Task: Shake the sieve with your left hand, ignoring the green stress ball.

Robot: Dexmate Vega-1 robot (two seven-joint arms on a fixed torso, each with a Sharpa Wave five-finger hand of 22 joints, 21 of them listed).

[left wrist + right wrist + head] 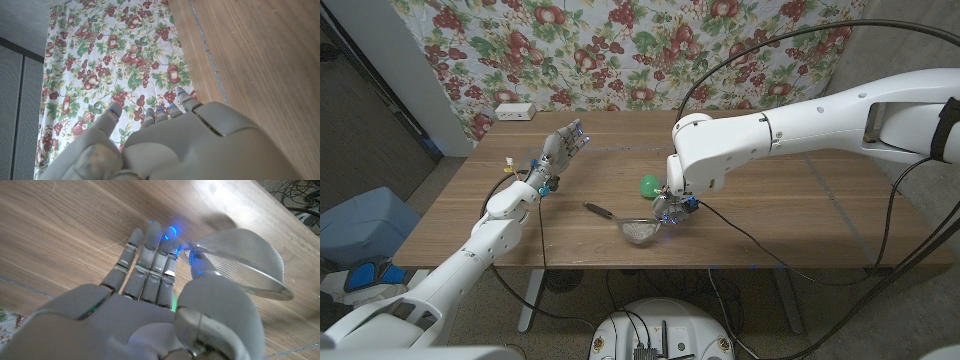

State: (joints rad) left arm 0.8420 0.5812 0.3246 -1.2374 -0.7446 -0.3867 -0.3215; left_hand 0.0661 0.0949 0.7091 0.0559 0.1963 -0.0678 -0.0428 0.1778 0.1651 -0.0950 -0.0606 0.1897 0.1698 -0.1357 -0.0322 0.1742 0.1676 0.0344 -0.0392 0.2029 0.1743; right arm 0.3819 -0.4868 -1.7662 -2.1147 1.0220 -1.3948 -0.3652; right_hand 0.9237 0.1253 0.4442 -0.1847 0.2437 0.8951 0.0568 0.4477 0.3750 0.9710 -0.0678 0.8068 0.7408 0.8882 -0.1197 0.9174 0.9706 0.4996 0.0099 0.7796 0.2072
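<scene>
The metal mesh sieve (638,229) lies near the table's front middle, with its dark handle (598,210) pointing left. Just behind it sits the green stress ball (647,186). My right hand (672,206) hangs over the sieve's right rim with its thumb and fingers nearly closed, holding nothing. In the right wrist view the mesh bowl (240,260) sits right beside that hand (150,280), near the thumb. My left hand (560,150) is raised above the table's left part, well away from the sieve, with its fingers (160,112) spread towards the curtain and nothing in it.
A white box (514,111) stands at the table's back left corner. A small pale item (508,160) lies near the left edge. A flowered curtain (620,50) hangs behind the table (790,210), and black cables (760,245) trail across its right side.
</scene>
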